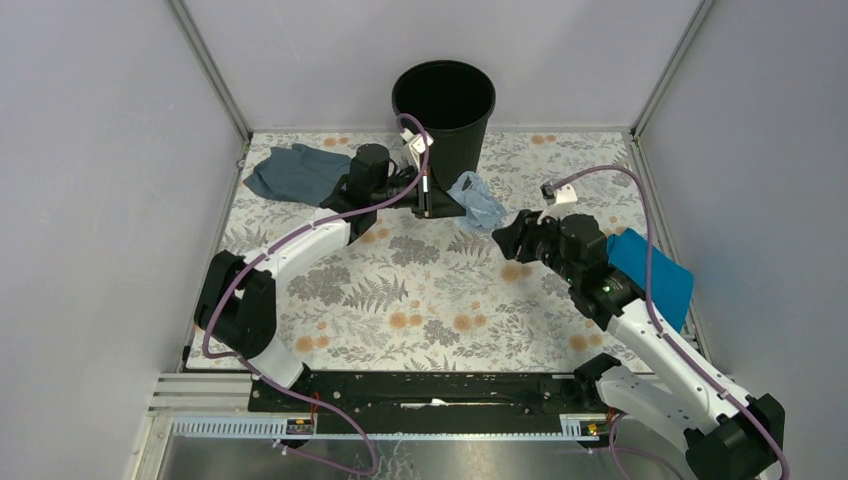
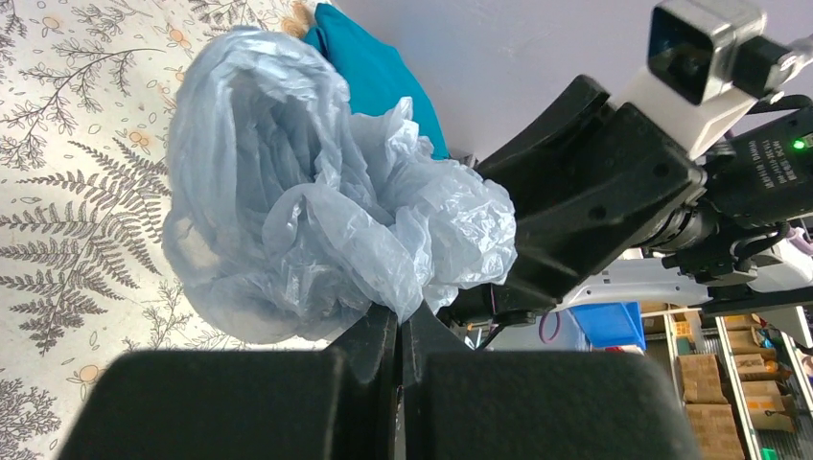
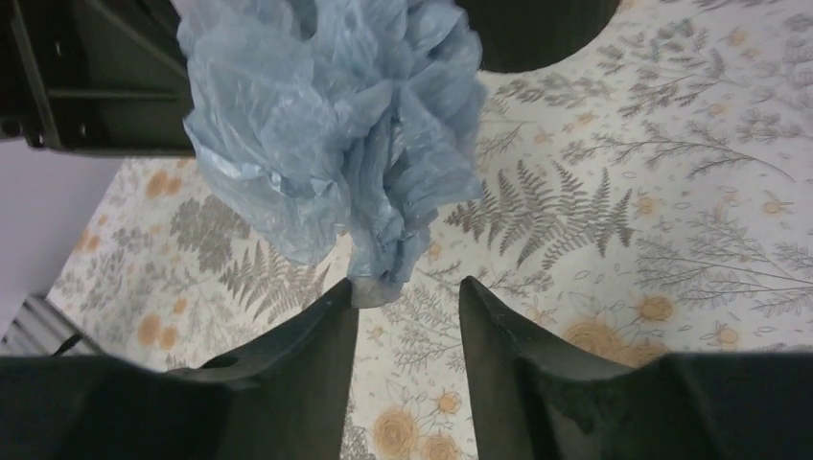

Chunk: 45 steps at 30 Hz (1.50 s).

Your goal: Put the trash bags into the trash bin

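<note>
A: How do the arms stand?

B: The left arm (image 1: 300, 240) stretches from its base at the near left across the flowered desk (image 1: 420, 290) toward the far middle. It bends at the elbow, with its wrist beside the foot of the trash bin (image 1: 443, 100). The right arm (image 1: 650, 330) climbs from the near right corner and leans inward, so the two claws face each other.

A: And the claws?

B: The left claw (image 2: 398, 326) is clenched, its two fingers pressed flat together on a fold of the trash bag (image 2: 316, 192). The right claw (image 3: 407, 297) is released, its jaws apart and gripping nothing.

A: Where is the bag, then?

B: It is bunched into a crinkled, pale blue lump that hangs from the left claw, just right of the bin's base. It is outside the bin. In the right wrist view its lowest tip dips into the gap of the right claw, just beside one finger (image 3: 316, 345). Whether it touches that finger, I cannot tell.

A: Any writing on it?

B: None that I can read; the creases blur any lettering.

A: What else is there?

B: A slate-blue cloth (image 1: 295, 170) lies at the far left. A bright blue folded cloth (image 1: 650, 275) lies at the right edge, partly under the right arm.
</note>
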### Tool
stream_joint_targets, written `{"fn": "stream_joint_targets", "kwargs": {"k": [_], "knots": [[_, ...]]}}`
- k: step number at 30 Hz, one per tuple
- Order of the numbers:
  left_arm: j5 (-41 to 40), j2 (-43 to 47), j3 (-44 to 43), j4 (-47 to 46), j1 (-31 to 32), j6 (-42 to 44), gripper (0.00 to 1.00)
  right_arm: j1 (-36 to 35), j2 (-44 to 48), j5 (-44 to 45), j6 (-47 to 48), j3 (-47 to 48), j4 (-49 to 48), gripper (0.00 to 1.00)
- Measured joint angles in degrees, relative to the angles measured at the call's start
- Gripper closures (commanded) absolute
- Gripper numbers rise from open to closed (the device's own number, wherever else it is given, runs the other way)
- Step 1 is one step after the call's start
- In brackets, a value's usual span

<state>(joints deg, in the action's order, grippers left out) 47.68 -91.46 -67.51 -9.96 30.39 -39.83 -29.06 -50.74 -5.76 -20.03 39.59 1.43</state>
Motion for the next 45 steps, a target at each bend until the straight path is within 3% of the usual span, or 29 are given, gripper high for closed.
{"fn": "stream_joint_targets", "kwargs": {"k": [2, 3, 10, 12, 15, 17, 20, 24, 28, 32, 35, 39, 45], "knots": [[0.13, 0.00, 0.00, 0.00, 0.11, 0.00, 1.00, 0.00, 1.01, 2.60, -0.46, -0.02, -0.81, 0.97], [0.15, 0.00, 0.00, 0.00, 0.17, 0.02, 1.00, 0.00, 1.64, 3.89, -0.85, -0.02, -1.20, 1.00], [0.09, 0.00, -0.81, 1.99, 0.44, 2.10, 0.99, -0.02, 8.85, 9.79, 1.01, -1.25, -2.99, 1.00], [-0.15, 0.02, -1.81, 3.78, 0.46, 3.48, 0.87, 0.00, 11.52, 11.67, 2.32, -1.75, -2.19, 1.00], [-0.37, 0.52, -2.69, 5.20, 0.46, 5.44, 0.81, 0.00, 14.03, 12.33, 4.11, -1.84, 0.35, 1.00], [-0.81, 1.07, -3.26, 6.78, 0.59, 7.04, 0.84, 0.00, 14.86, 12.00, 5.27, -1.81, 2.38, 1.00], [-2.43, 1.75, -5.20, 11.56, 0.87, 9.90, 0.99, 0.00, 16.41, 11.45, 6.34, -1.84, 6.67, 1.00], [-6.45, 6.29, -2.51, 16.94, 1.18, 12.24, 0.99, 0.00, 19.76, 10.73, 6.05, -1.86, 11.13, 1.00], [-12.33, 18.38, 8.46, 21.11, 1.29, 12.66, 0.99, 0.00, 22.27, 9.53, 5.16, -1.70, 12.94, 1.00], [-18.49, 30.38, 17.00, 25.09, 1.38, 11.85, 0.83, 0.00, 19.89, 6.23, 4.59, -1.18, 13.57, 1.00], [-20.76, 36.48, 21.46, 26.05, 1.38, 9.88, 0.60, 0.00, 16.41, 1.95, 4.28, -0.98, 13.75, 1.00], [-21.20, 38.84, 25.05, 27.15, 1.38, 7.80, 0.31, 0.00, 11.43, -5.35, 4.24, -0.11, 14.14, 1.00], [-20.33, 39.04, 28.26, 25.16, 1.75, 3.65, 0.03, 0.00, 7.52, -14.84, 3.91, -0.44, 12.79, 1.00]]}}
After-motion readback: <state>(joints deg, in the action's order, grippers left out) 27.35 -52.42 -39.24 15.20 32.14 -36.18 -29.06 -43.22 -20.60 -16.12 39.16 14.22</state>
